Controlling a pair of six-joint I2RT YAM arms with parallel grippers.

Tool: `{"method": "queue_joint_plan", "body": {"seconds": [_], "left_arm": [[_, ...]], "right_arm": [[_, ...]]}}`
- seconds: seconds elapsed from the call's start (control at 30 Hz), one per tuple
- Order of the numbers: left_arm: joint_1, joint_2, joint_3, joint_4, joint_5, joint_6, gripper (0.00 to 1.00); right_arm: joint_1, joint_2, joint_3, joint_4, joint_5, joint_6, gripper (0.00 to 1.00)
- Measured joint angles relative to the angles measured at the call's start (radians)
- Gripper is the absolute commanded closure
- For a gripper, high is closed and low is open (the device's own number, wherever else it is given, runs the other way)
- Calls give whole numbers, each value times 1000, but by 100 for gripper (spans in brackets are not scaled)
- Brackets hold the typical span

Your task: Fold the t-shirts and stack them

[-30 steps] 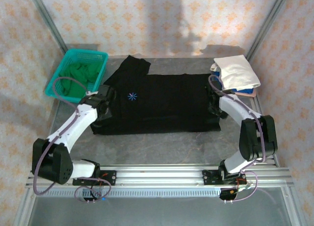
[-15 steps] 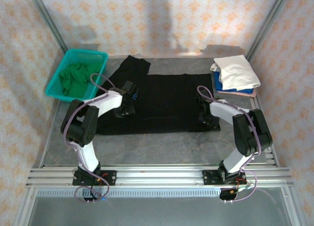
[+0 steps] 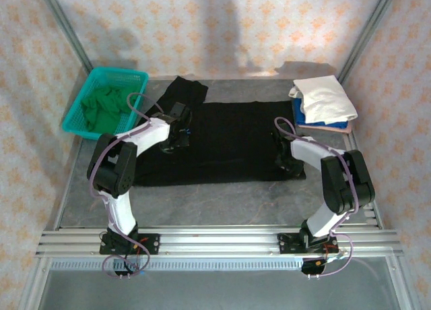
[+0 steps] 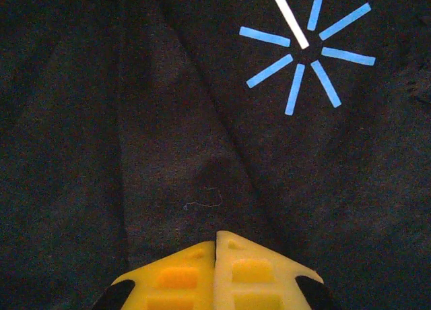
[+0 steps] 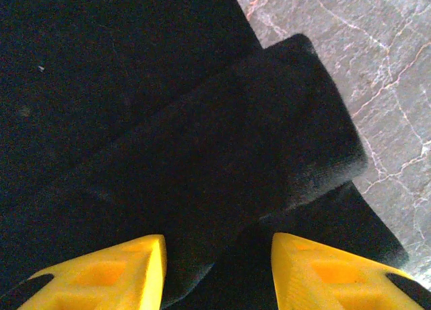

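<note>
The large black t-shirt point(image 3: 229, 145) lies spread flat across the table, one sleeve point(image 3: 183, 91) pointing to the back. My left gripper point(image 3: 178, 136) rests on its chest area. In the left wrist view its yellow fingers point(image 4: 217, 234) are shut tip to tip against the black cloth point(image 4: 168, 121), with the pale-blue starburst logo point(image 4: 303, 54) just ahead; nothing shows between them. My right gripper point(image 3: 284, 160) is at the shirt's right edge, open point(image 5: 219, 256), straddling a folded flap of black cloth point(image 5: 269, 141).
A stack of folded shirts sits at the back right: white point(image 3: 326, 98) on top, blue point(image 3: 300, 112) and pink point(image 3: 339, 129) below. The teal basket point(image 3: 114, 72) at the back left holds a green shirt point(image 3: 101, 108). Grey marble table point(image 5: 377, 67) shows beside the black shirt's edge.
My left arm swung from the shirt's left edge inward to the logo area, and its gripper closed. My right gripper shifted slightly inward at the right edge.
</note>
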Motion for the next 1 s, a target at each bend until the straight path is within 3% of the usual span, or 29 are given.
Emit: {"method": "queue_joint_plan", "body": {"seconds": [0.07, 0.1, 0.33, 0.37, 0.5, 0.67, 0.87, 1.0], "left_arm": [[0, -3, -18, 6, 0, -2, 56], [0, -6, -32, 11, 1, -3, 53], [0, -13, -111, 43, 5, -6, 50], [0, -13, -114, 49, 6, -6, 53], [0, -15, -114, 64, 23, -10, 83], [0, -25, -114, 66, 29, -3, 100], [0, -28, -63, 14, 26, -2, 98], [0, -28, -18, -13, 22, 5, 88]], "right_arm": [[-9, -10, -8, 0, 0, 0, 54], [-13, -13, -11, 0, 0, 0, 54], [-27, -23, -24, 0, -1, 0, 53], [-27, -23, -24, 0, -1, 0, 53], [-27, -23, -24, 0, 0, 0, 53], [-27, -23, -24, 0, 0, 0, 53], [-27, -26, -24, 0, 0, 0, 53], [-27, -26, -24, 0, 3, -1, 53]]}}
